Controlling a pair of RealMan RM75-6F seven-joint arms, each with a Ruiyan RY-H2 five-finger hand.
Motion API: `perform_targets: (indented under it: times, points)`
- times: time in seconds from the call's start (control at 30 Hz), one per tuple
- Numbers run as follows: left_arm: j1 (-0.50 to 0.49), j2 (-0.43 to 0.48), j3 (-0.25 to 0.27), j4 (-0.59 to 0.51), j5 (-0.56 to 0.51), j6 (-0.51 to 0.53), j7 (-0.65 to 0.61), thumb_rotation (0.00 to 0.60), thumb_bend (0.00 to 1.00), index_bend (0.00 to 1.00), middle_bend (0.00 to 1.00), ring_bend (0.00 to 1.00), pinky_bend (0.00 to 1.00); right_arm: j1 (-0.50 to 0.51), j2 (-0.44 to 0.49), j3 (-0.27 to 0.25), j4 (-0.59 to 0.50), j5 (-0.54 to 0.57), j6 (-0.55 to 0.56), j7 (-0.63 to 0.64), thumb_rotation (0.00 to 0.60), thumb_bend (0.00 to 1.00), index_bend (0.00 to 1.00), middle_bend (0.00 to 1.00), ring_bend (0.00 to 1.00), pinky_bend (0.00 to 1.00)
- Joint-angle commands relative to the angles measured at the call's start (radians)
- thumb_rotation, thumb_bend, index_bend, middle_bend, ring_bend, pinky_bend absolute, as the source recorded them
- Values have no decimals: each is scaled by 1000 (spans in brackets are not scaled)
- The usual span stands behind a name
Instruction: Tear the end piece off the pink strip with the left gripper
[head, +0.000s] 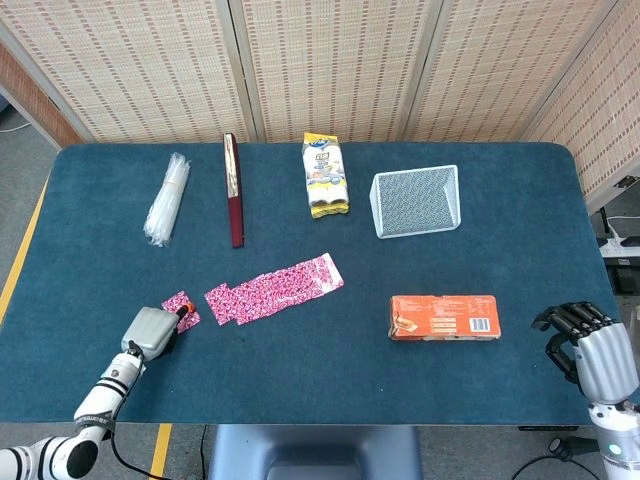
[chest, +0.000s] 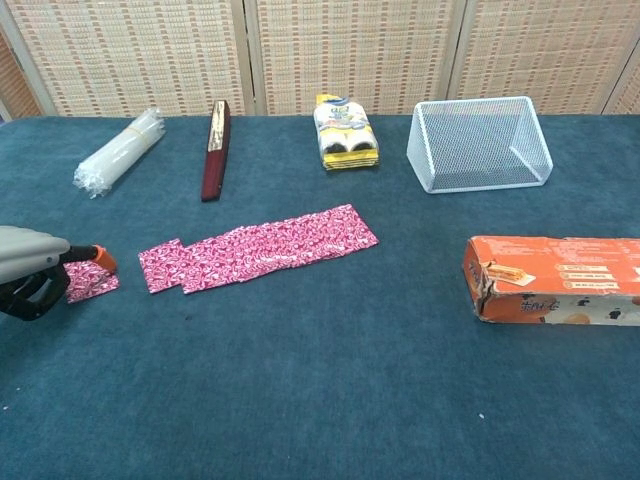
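Observation:
The pink patterned strip (head: 275, 288) (chest: 262, 247) lies flat on the blue table, running from lower left to upper right. A small pink end piece (head: 180, 306) (chest: 88, 281) lies apart from it, a short gap to the left. My left hand (head: 150, 330) (chest: 30, 270) holds that piece down under an orange fingertip, its fingers curled beneath. At the table's front right corner my right hand (head: 590, 350) hangs off the edge with fingers curled and nothing in it; the chest view does not show it.
An orange box (head: 444, 317) (chest: 555, 279) lies right of the strip. Along the back stand a white wire basket (head: 416, 200) (chest: 478, 143), a yellow packet (head: 325, 175), a dark red stick (head: 233, 189) and a clear plastic bundle (head: 167, 198).

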Motion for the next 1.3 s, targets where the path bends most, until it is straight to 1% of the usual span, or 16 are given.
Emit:
perform_targets:
  times: [0.03, 0.43, 0.6, 0.67, 0.7, 0.87, 1.0, 1.1, 1.3]
  points:
    - [11, 12, 2, -3, -3, 13, -7, 600, 806, 329, 659, 705, 646, 1, 1, -1, -1, 1, -4, -1, 600, 744, 572, 632, 525, 535]
    - [38, 30, 10, 13, -23, 27, -16, 600, 807, 340, 660, 705, 648, 5, 0, -5, -1, 2, -14, -8, 600, 744, 572, 632, 524, 535]
    - [42, 28, 4, 12, -11, 41, -24, 600, 807, 314, 660, 706, 649, 6, 0, -6, 0, 2, -16, -9, 600, 744, 572, 632, 524, 535]
    - [47, 30, -7, 1, 10, 70, -32, 600, 807, 290, 660, 706, 648, 7, 2, -8, -2, 1, -20, -9, 600, 744, 572, 632, 524, 535]
    - [52, 35, -16, -16, 31, 102, -35, 600, 807, 279, 660, 706, 648, 7, 3, -9, -4, 2, -21, -7, 600, 744, 571, 632, 524, 535]
    - [58, 47, -25, -60, 59, 140, -20, 600, 806, 250, 662, 706, 649, 7, 5, -8, -5, 2, -18, -4, 600, 744, 572, 632, 524, 535]
    - [47, 42, -25, -78, 86, 132, -8, 600, 807, 236, 661, 706, 648, 8, 4, -7, -3, 2, -17, -4, 600, 744, 572, 632, 524, 535]
    - [27, 22, -31, -78, 98, 112, 4, 600, 807, 226, 662, 707, 652, 10, 3, -9, -2, 2, -21, -4, 600, 744, 572, 632, 524, 535]
    - [-30, -29, -75, -40, 75, 47, 2, 600, 806, 205, 662, 712, 660, 11, 9, -12, -8, 5, -31, 1, 600, 744, 571, 632, 524, 535]
